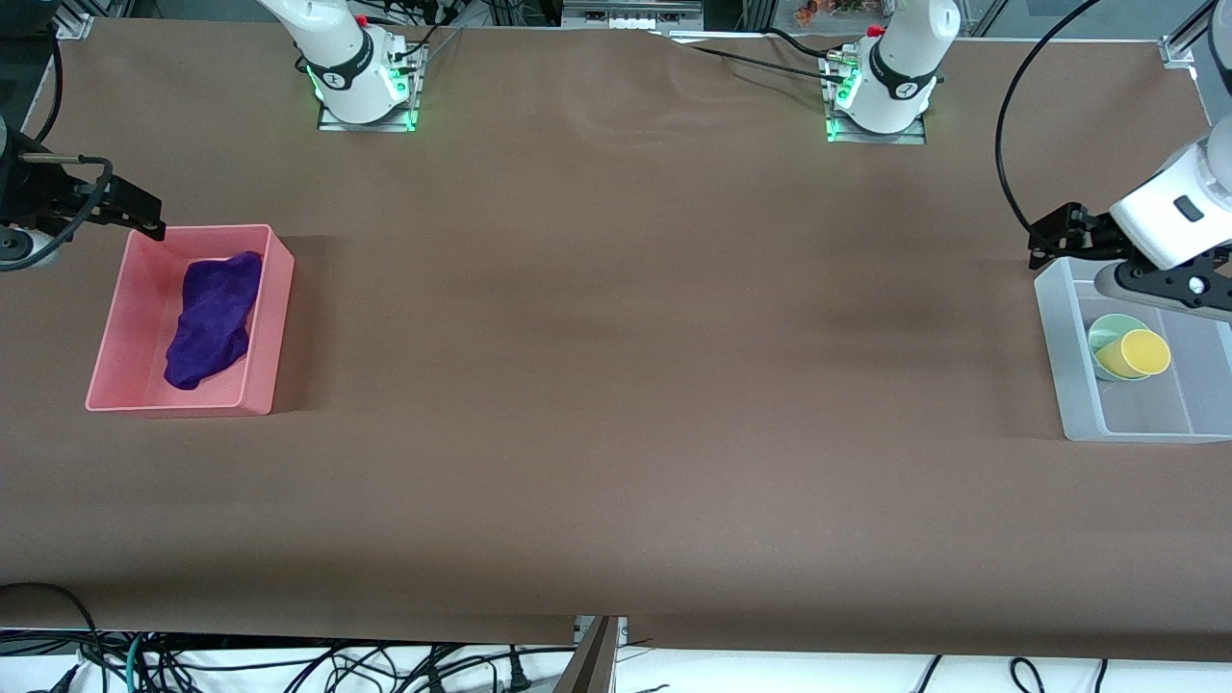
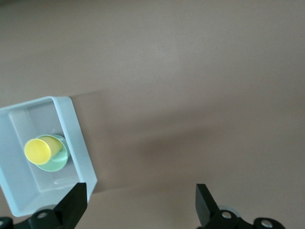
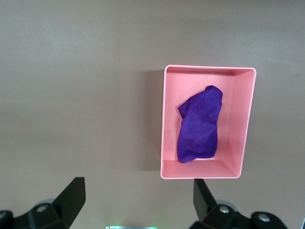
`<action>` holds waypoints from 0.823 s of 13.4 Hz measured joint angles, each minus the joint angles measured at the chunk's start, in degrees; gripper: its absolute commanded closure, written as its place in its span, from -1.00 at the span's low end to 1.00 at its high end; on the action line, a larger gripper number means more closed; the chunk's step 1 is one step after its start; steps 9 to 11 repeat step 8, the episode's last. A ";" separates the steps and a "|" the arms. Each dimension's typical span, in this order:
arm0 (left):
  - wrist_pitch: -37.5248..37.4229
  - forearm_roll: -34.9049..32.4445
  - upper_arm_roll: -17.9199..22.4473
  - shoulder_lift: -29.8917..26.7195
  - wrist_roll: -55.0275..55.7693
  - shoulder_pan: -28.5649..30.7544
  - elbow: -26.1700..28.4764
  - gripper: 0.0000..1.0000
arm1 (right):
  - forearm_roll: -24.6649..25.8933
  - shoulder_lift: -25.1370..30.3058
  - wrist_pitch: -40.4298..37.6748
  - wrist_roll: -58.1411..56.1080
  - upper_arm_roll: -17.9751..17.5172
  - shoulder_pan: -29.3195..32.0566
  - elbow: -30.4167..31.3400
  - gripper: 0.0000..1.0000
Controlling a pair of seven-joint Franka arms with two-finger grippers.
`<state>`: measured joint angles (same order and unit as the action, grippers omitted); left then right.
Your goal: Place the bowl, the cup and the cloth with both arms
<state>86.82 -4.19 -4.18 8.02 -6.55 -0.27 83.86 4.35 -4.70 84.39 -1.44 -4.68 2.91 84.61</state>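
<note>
The purple cloth [image 1: 214,318] lies in a pink bin [image 1: 279,298] at the right arm's end of the table. It also shows in the right wrist view [image 3: 200,124]. The yellow cup [image 1: 1142,352] lies tilted in the mint-green bowl [image 1: 1105,330], inside a clear bin [image 1: 1064,356] at the left arm's end. My right gripper [image 1: 144,217] is open and empty, up over the table beside the pink bin's corner. My left gripper [image 1: 1049,241] is open and empty, up by the clear bin's corner. The left wrist view shows the cup [image 2: 38,150] and the bowl [image 2: 58,164].
The brown table stretches wide between the two bins. The pink bin [image 3: 164,124] and the clear bin [image 2: 78,143] each stand near one end. Cables hang below the table's front edge.
</note>
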 measured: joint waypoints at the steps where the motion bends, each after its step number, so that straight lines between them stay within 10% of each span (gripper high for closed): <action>1: 2.25 0.05 1.22 -0.51 1.80 -1.81 1.57 -1.00 | 0.00 0.00 0.00 0.00 0.00 0.00 0.00 -1.00; 11: 9.56 2.27 2.56 -7.71 3.76 -2.72 12.87 -1.00 | 0.00 0.00 -0.01 0.00 0.00 -0.01 0.00 -1.00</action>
